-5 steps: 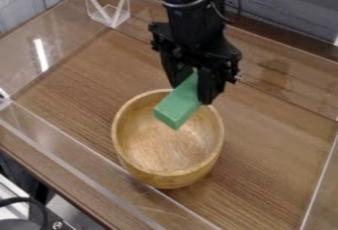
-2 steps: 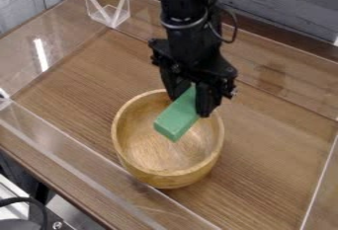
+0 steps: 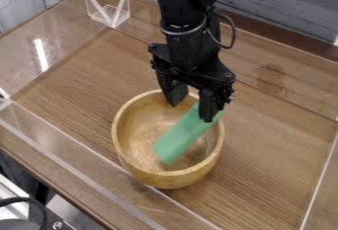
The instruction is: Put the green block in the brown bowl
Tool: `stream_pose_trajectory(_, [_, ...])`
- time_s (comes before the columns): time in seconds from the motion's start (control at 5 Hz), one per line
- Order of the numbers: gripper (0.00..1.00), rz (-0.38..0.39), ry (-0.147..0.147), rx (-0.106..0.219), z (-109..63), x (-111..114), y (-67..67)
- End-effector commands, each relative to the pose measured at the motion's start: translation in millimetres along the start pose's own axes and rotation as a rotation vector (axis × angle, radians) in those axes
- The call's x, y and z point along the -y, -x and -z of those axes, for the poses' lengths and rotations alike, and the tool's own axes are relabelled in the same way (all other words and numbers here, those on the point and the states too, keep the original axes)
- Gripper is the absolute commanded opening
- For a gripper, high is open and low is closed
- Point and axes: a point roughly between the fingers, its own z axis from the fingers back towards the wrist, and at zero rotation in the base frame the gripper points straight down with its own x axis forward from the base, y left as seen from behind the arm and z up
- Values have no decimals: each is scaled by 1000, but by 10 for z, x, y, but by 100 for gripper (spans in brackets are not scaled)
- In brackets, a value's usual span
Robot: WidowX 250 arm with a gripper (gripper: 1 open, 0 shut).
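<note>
The green block [image 3: 183, 137] lies tilted inside the brown bowl [image 3: 142, 165], blurred, so we think it is loose and perhaps falling. It looks light, stiff and matte; we would grasp its long flat sides. Above-right, the gripper [image 3: 193, 98] stands open, holding nothing.

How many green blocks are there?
1. The green block is inside the brown bowl, blurred, just below the open jaws. None other shows.
</note>
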Motion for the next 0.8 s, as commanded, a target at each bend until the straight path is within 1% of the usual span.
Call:
stream_pose_trajectory(0.0, [100, -1, 6, 23, -62, -27, -45])
stream_pose_trajectory(0.6, [100, -1, 32, 18, -118, -65, -126])
